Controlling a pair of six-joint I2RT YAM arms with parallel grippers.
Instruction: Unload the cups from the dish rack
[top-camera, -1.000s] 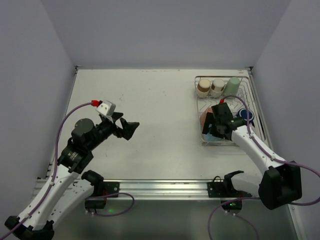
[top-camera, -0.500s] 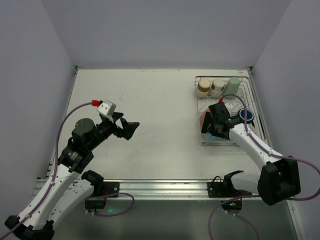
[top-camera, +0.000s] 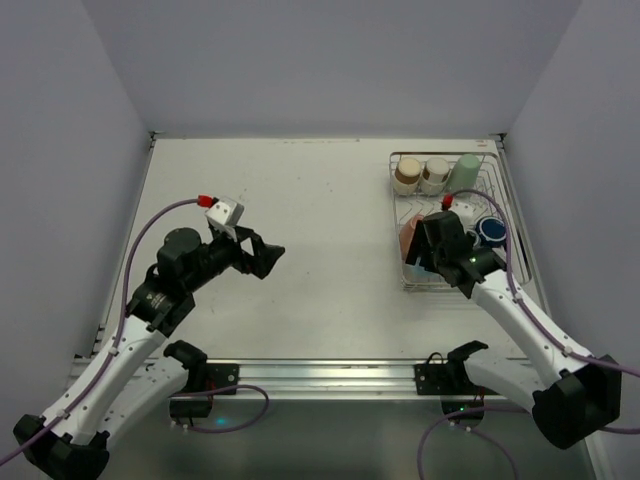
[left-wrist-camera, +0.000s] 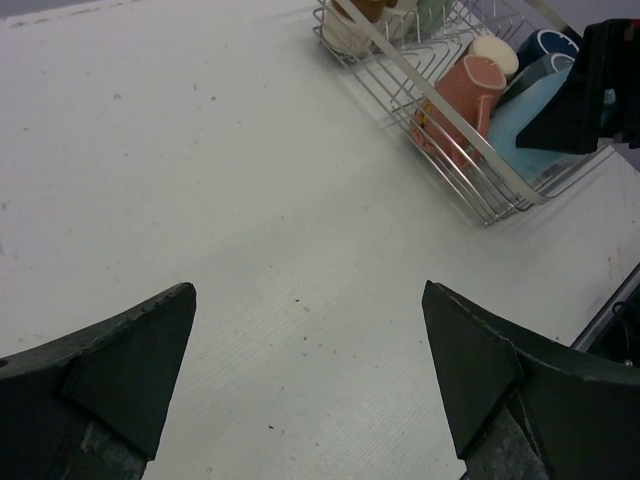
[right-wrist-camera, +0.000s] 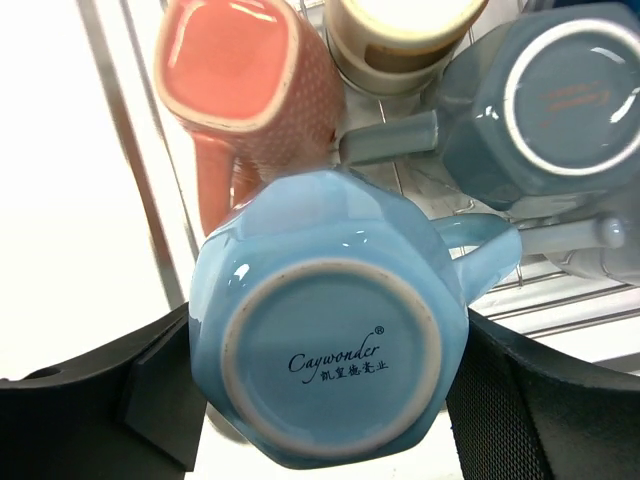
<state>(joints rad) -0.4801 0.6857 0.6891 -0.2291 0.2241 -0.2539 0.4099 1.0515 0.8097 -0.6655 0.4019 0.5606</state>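
Note:
The dish rack (top-camera: 396, 212) of silver wire stands at the table's right and holds several cups. My right gripper (right-wrist-camera: 325, 388) is down in the rack's near end, shut on a light blue cup (right-wrist-camera: 330, 330) that shows its bottom, one finger against each side. Beside that cup lie a salmon pink cup (right-wrist-camera: 245, 75), a cream cup (right-wrist-camera: 400, 40) and a grey-teal cup (right-wrist-camera: 560, 100). From above, my right gripper (top-camera: 436, 260) covers the light blue cup. My left gripper (top-camera: 268, 258) hovers open over bare table, far left of the rack, with nothing between its fingers (left-wrist-camera: 130, 360).
At the rack's far end stand a brown-and-cream cup (top-camera: 407, 175), a cream cup (top-camera: 435, 173) and a pale green cup (top-camera: 463, 172). A dark blue cup (top-camera: 490, 231) lies by the rack's right wall. The table's right edge runs close along the rack's right side.
My right gripper's jaws have closed in on the light blue cup and the gripper has risen slightly. My left arm has moved a little right and forward, still open.

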